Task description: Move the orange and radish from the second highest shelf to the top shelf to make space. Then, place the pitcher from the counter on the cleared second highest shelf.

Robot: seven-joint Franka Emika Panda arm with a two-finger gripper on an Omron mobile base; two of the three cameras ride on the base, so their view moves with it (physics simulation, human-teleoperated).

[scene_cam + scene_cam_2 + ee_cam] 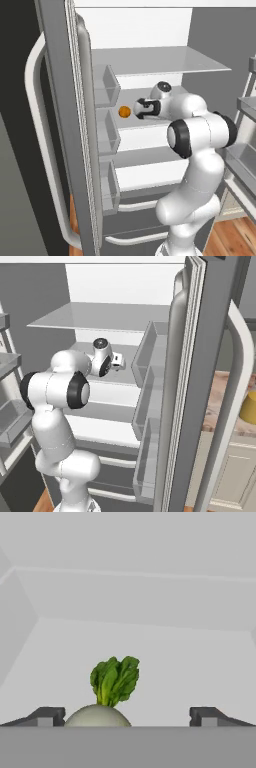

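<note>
My gripper reaches into the open fridge just above the second highest shelf, and its jaws stand wide open. In the hand view the radish, a pale ball with green leaves, sits on that shelf between my fingertips, nearer the left one and touching neither. The orange rests on the same shelf just left of the gripper. The thin glass top shelf lies above, bare. The amber pitcher stands on the counter beyond the right door.
The left fridge door with its bins stands open close beside the hand. The right door and its bins flank the other side. Lower shelves and drawers sit below.
</note>
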